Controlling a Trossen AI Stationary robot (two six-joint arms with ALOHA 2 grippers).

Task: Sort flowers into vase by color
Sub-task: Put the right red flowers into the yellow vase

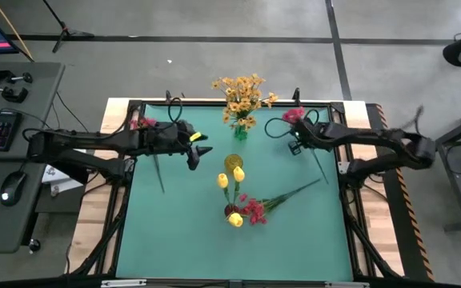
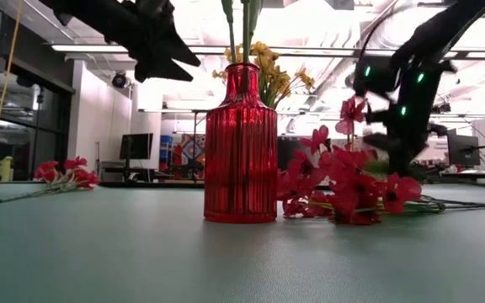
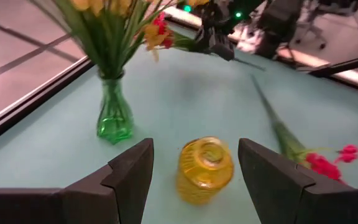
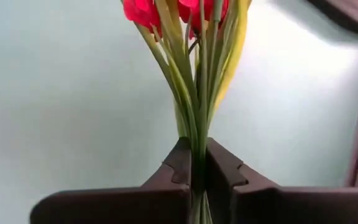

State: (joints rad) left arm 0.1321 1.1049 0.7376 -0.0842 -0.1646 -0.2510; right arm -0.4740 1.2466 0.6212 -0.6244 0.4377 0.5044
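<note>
We see the right gripper [image 4: 197,167] clenched on a pink-red artificial flower stem [image 4: 194,81] above the green mat's [image 1: 174,232] right rear. The left gripper [image 3: 194,180], released, hovers beside the yellow glass vase [image 3: 205,168].

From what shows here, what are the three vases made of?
Red vase: likely ribbed glass, glossy, with highlights along its ridges. Green vase: translucent, glass or clear plastic. Yellow vase: translucent amber with a shiny rim, glass or plastic.

Green table [image 1: 294,240]: green vase [image 1: 240,131], yellow vase [image 1: 233,162], red vase [image 1: 232,211], loose pink-red flowers [image 1: 256,210].
</note>
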